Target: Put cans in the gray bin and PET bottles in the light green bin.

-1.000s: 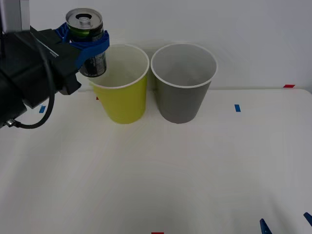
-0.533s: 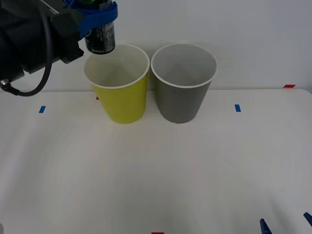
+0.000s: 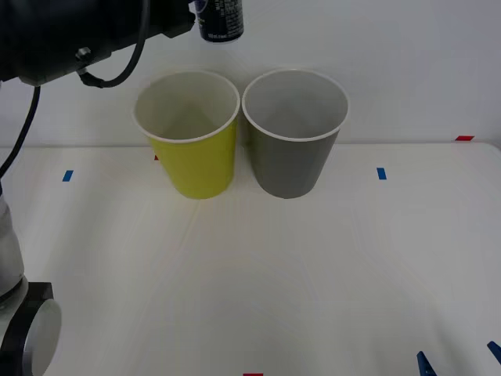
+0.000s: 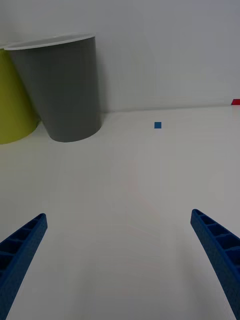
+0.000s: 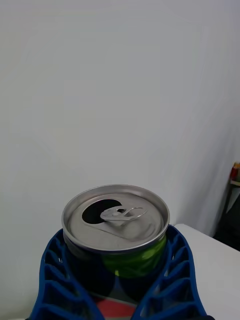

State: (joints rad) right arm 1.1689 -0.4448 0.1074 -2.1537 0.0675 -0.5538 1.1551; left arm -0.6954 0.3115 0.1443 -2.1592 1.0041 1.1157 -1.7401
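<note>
A small can [image 3: 220, 20] with a silver pull-tab top [image 5: 116, 221] and dark printed side hangs high, near the front view's top edge. It is above the right part of the light green bin [image 3: 190, 160]. My left gripper [image 5: 117, 282] is shut on the can, its blue fingers [image 5: 54, 272] wrapped around the can's sides. The gray bin [image 3: 294, 160] stands just right of the light green one, upright, its inside pale. My right gripper [image 4: 120, 255] waits open low over the table's near right. PET bottles are out of view.
The black left arm [image 3: 70, 31] reaches across the upper left. Small blue tape marks [image 3: 381, 173] and red marks [image 3: 464, 138] lie on the white table [image 3: 258, 274]. A white wall stands close behind the bins.
My left arm has risen and swung right with the can, from beside the light green bin's left rim to high above its right side. The right gripper has stayed put.
</note>
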